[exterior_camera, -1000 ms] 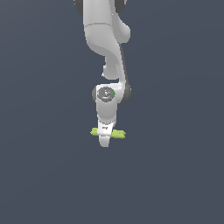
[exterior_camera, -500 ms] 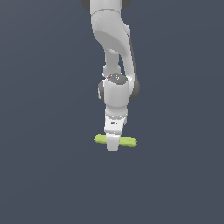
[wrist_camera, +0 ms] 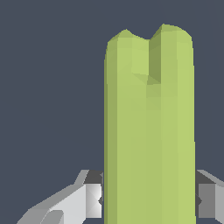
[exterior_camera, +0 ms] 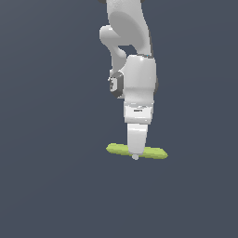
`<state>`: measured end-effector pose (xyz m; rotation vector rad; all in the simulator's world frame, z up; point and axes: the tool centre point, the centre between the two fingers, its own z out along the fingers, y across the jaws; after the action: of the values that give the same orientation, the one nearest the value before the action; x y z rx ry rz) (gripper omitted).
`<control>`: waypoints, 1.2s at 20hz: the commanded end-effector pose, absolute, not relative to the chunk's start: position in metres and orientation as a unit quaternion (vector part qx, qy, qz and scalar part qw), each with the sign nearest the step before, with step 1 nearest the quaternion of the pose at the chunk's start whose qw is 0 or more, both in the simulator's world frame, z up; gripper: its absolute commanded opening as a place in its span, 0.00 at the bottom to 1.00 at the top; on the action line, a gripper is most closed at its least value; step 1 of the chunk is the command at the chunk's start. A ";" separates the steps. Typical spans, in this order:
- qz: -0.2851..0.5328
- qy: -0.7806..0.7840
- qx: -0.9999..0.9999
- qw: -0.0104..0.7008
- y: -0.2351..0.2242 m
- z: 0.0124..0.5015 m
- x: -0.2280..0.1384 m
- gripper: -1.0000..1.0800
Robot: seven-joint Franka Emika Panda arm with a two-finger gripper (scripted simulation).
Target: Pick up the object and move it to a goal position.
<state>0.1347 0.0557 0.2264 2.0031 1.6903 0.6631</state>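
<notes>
The object [exterior_camera: 153, 152] is a long lime-green bar with rounded ends, lying level and sticking out on both sides of my fingers in the exterior view. My gripper [exterior_camera: 135, 154] points straight down and is shut on its middle. In the wrist view the object [wrist_camera: 148, 131] fills the centre as a tall green bar, and my gripper [wrist_camera: 148, 202] clamps it with one pad [wrist_camera: 92, 200] pressed against each side. The part of the bar between the fingers is hidden in the exterior view.
A plain dark blue-grey surface fills the background in both views. The white arm [exterior_camera: 132, 56] reaches down from the top of the exterior view.
The arm has carried the held bar lower in the exterior view and toward its right, closer to the camera. The grip has stayed shut on the bar.
</notes>
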 end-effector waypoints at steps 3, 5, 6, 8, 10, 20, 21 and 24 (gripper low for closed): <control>0.277 0.595 0.711 0.252 0.070 0.270 0.146 0.00; 0.290 0.589 0.706 0.264 0.074 0.285 0.148 0.00; 0.296 0.587 0.704 0.270 0.077 0.292 0.149 0.00; 0.306 0.582 0.699 0.280 0.080 0.305 0.151 0.00; 0.316 0.577 0.695 0.289 0.084 0.317 0.152 0.00; 0.352 0.557 0.678 0.326 0.098 0.363 0.153 0.00; 0.355 0.555 0.676 0.329 0.099 0.367 0.153 0.00; 0.363 0.550 0.672 0.339 0.103 0.379 0.152 0.00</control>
<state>0.1526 0.1011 0.3725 1.7604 1.4427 0.9358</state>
